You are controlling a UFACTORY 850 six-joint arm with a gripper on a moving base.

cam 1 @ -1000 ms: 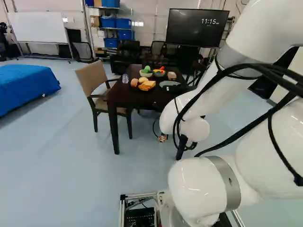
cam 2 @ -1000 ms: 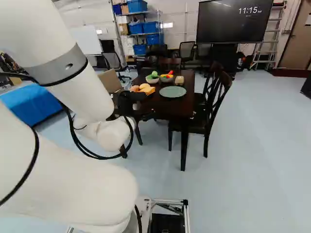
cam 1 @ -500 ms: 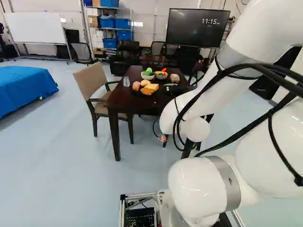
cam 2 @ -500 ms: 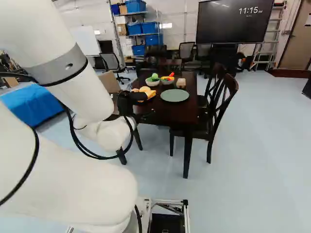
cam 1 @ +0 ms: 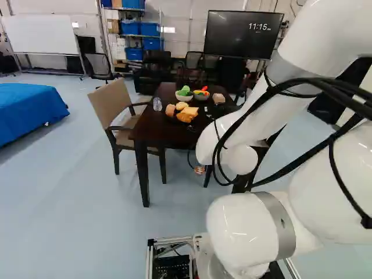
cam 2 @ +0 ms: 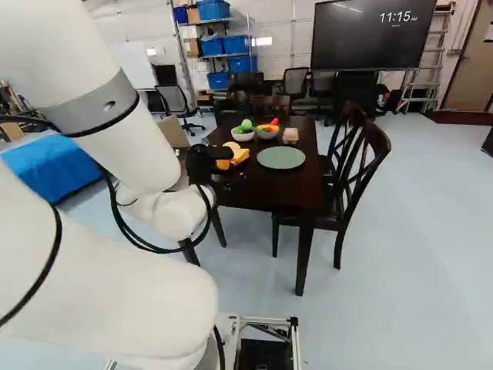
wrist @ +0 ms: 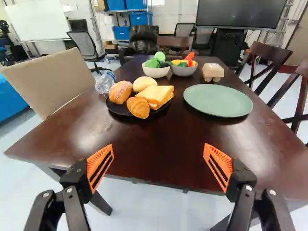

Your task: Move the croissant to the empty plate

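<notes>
Pointing the gripper (wrist: 158, 146) toward the black plate (wrist: 118, 109) from well short of it, spreading both orange pads (wrist: 93, 163) wide with nothing between. Finding the croissant (wrist: 138, 108) resting on the near side of the black plate, crowding the sandwich (wrist: 156, 95), with the roll (wrist: 120, 91) and the bun (wrist: 143, 83) also lying there. Seeing the green plate (wrist: 218, 100) sitting bare, beside the black plate on the robot's right. Needing more forward reach before any grasp, judging by the gap. Risking a bump against the table (wrist: 163, 159) short of the black plate by coming in too low. Risking catching the sandwich too by closing off-centre, given such tight packing. Possibly shoving the croissant off the black plate by touching with only one finger, or nudging the roll into the bottle (wrist: 105, 82) beside that plate by swinging too wide. Possibly losing the croissant on the way across by pinching only its curved edge, or bouncing it away by letting go too high.
</notes>
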